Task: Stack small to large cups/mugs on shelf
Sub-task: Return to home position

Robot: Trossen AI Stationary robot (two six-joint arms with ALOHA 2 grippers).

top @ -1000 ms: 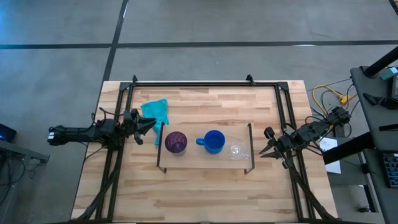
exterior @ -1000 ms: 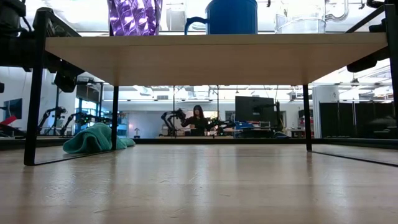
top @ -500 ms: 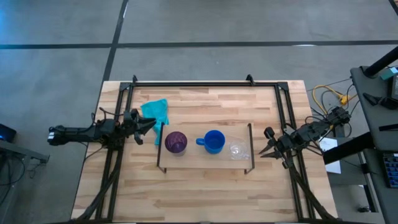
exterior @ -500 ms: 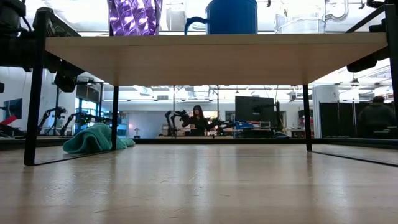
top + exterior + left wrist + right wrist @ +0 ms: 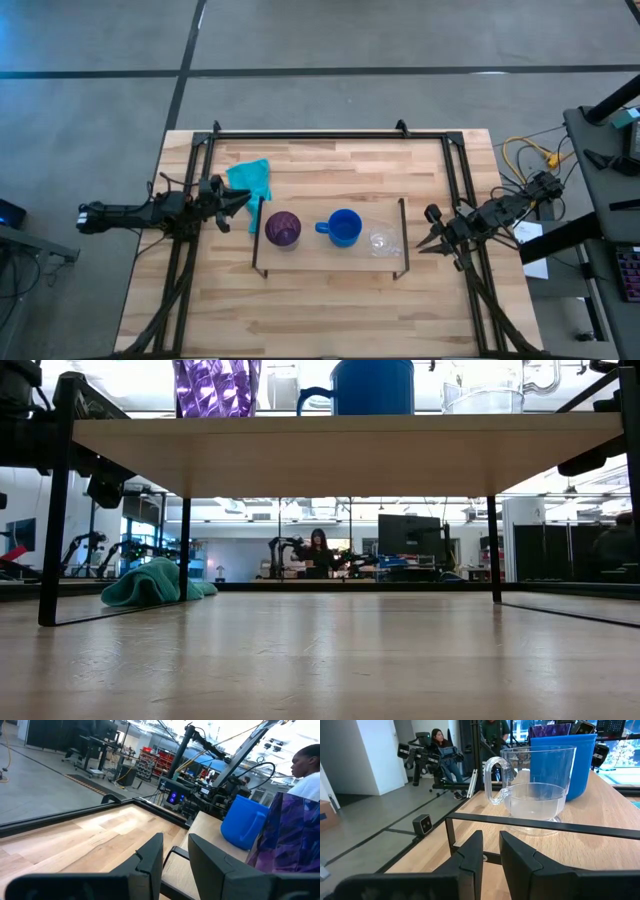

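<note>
My left claw (image 5: pixel 236 203) and right claw (image 5: pixel 430 232) flank the shelf (image 5: pixel 320 258), empty, seemingly barely parted; I should retreat without clipping it.

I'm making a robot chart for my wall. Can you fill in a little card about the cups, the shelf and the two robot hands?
shelf: low wooden board on wire legs, in the middle of the table
cups on shelf: three, upright, in one row
order, left arm's side to right arm's side: purple cup, blue mug, clear glass cup
teal cloth: on the table, by the shelf's left end
left gripper: beside the shelf's left end, fingers slightly apart, holding nothing
right gripper: beside the shelf's right end, fingers slightly apart, holding nothing
</note>
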